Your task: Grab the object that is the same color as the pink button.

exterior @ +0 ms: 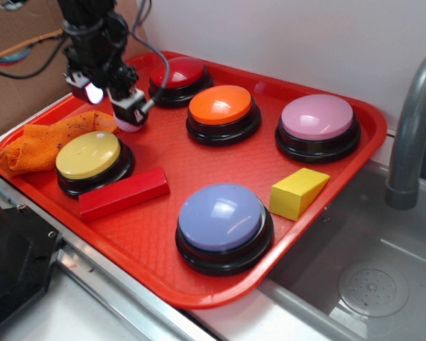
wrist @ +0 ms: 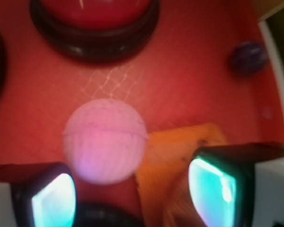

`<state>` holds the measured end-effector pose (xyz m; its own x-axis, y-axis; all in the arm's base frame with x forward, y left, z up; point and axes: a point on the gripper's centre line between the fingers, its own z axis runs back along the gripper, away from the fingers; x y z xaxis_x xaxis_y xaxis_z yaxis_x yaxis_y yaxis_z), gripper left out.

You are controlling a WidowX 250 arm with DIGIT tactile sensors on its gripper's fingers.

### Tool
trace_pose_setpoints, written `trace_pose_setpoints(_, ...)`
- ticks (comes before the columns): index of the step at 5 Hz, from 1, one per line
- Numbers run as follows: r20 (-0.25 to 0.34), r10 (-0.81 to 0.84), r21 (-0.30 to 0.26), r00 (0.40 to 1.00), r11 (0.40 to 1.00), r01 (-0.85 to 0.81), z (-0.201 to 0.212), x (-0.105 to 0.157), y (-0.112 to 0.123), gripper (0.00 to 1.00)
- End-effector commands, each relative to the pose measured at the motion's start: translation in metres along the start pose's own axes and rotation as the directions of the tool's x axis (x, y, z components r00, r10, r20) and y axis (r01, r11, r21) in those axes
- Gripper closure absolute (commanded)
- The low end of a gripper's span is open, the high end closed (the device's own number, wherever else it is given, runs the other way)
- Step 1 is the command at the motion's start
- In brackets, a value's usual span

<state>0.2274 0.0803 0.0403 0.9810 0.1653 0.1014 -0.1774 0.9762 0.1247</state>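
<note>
Hovering over the back left of a red tray (exterior: pixel 319 206), the gripper (exterior: pixel 117 106) of a WidowX arm hangs with its fingers (wrist: pixel 217 184) apart and nothing between them. The wrist view shows the pink ball (wrist: pixel 105 140) lying on the tray floor just ahead of the two finger pads, nearer the left one and touching neither. From outside, the ball (exterior: pixel 128 126) peeks out below the gripper, behind the yellow button (exterior: pixel 89 154).

The tray holds everything here. At its far left a crumpled orange cloth (exterior: pixel 42 144) lies against the rim, beside the yellow button; in the wrist view a corner of the cloth (wrist: pixel 168 156) reaches up to the ball's side. A red block (exterior: pixel 123 193) lies flat just in front of the yellow button. Behind the gripper sits the red button (exterior: pixel 179 73), seen close in the wrist view (wrist: pixel 97 12) at the top of the frame. A small dark purple ball (wrist: pixel 247 56) rests near the tray's rim in the wrist view.

Toward the middle stand the orange button (exterior: pixel 221 106) at the back and the lavender-blue button (exterior: pixel 221 217) at the front. A yellow wedge (exterior: pixel 298 192) lies beside the latter. The pink button (exterior: pixel 317 117) sits at the tray's right rear, well apart from the ball. A grey tap (exterior: pixel 412 128) rises over the sink (exterior: pixel 373 284) at the far right.
</note>
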Motion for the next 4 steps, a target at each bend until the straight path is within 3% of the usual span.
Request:
trace_pose_setpoints(1, 0.045, 0.019, -0.063, 0.999, 0.998, -0.016, -0.010, 0.023, -0.002, 0.19)
trace_pose_setpoints(2, 0.048, 0.048, -0.070, 0.998, 0.997, -0.044, -0.008, 0.019, -0.001, 1.00)
trace_pose_setpoints(3, -0.069, 0.066, -0.009, 0.995, 0.998, -0.067, 0.019, 0.015, 0.005, 1.00)
trace_pose_setpoints(4, -0.069, -0.017, -0.050, 0.997, 0.999, 0.013, 0.061, 0.011, -0.008, 1.00)
